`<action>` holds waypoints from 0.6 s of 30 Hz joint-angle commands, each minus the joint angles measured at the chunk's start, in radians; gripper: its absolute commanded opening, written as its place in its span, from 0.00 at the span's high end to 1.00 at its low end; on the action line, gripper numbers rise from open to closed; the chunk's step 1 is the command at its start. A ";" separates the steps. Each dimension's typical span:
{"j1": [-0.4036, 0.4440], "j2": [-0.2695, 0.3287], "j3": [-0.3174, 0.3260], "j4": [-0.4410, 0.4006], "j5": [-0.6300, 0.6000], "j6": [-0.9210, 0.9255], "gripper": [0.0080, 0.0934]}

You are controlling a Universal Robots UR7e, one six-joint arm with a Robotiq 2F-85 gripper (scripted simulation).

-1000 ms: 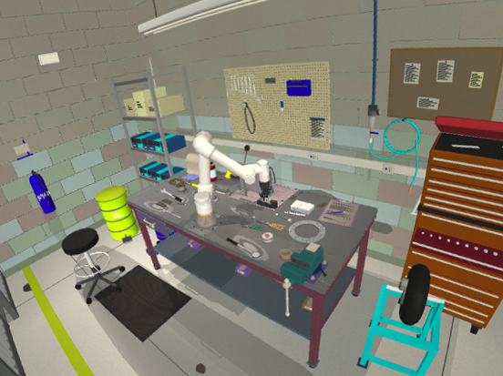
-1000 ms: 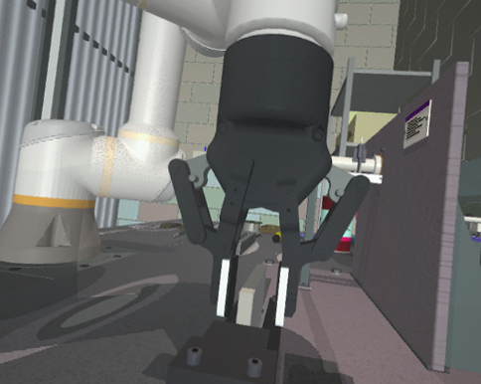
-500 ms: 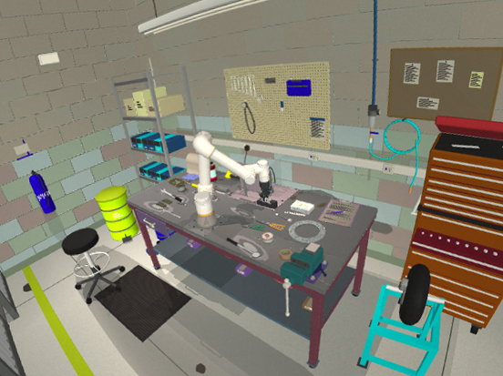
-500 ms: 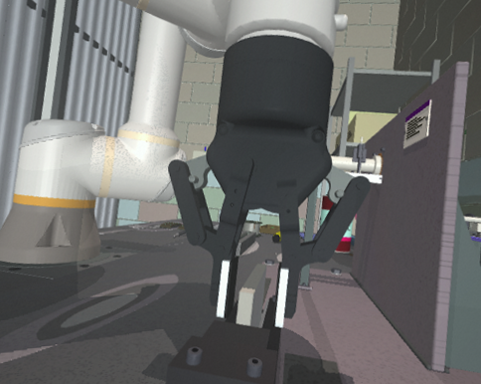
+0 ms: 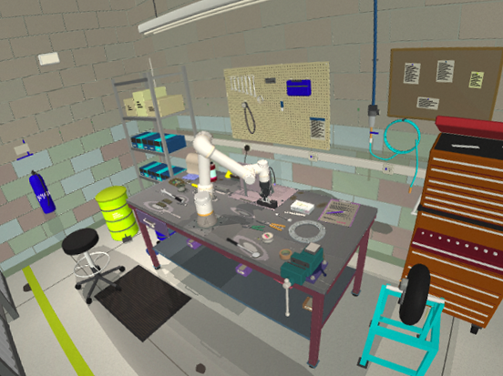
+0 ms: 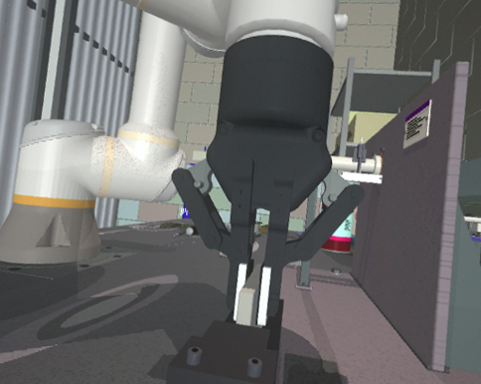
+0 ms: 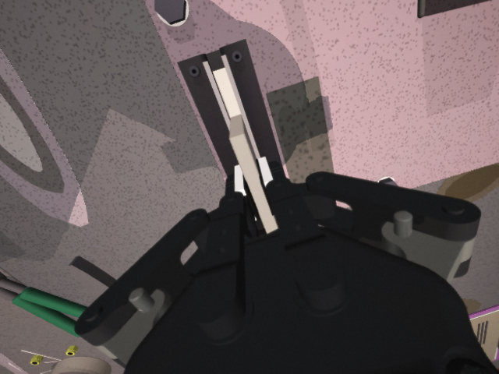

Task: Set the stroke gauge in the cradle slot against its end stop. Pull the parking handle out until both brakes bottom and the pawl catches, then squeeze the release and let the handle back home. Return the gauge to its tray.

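Observation:
The near end of the stroke gauge is in plain view in front of my gripper's body; the gauge is a thin cream bar lying along a dark tray with two screws at its far end. My gripper points straight down over the tray and its white-padded fingers are closed on the sides of the gauge. From the second side camera the bar sits between the pads just above the dark block. The upright grey panel of the brake rig stands to the right, with a white handle rod sticking out of it.
The rig panel rises close on the right of my gripper. My arm's base stands to the left on the bench. Green-handled pliers, a ring gasket, a parts box and a vise lie further along.

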 commanded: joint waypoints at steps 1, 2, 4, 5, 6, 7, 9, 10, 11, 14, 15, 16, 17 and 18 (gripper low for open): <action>0.000 0.000 0.000 0.000 0.000 0.000 0.97; 0.000 0.000 0.000 0.000 0.000 0.000 0.99; 0.000 0.000 0.000 0.000 0.000 0.000 1.00; 0.000 0.000 0.000 0.000 0.000 0.000 1.00; 0.000 0.000 0.000 0.000 0.000 0.000 1.00; 0.000 0.000 0.000 0.000 0.000 0.000 1.00; 0.000 0.000 0.000 0.000 0.000 0.000 1.00; 0.000 0.000 0.000 0.000 0.000 0.000 1.00; 0.000 0.000 0.000 0.000 0.000 0.000 1.00; 0.000 0.000 0.000 -0.001 0.000 0.000 1.00; 0.000 0.000 0.000 -0.001 0.000 0.000 1.00; 0.000 0.000 0.000 -0.001 0.000 0.000 1.00; 0.000 0.000 0.000 -0.001 0.000 0.000 1.00; 0.000 0.000 0.000 -0.001 0.000 0.000 1.00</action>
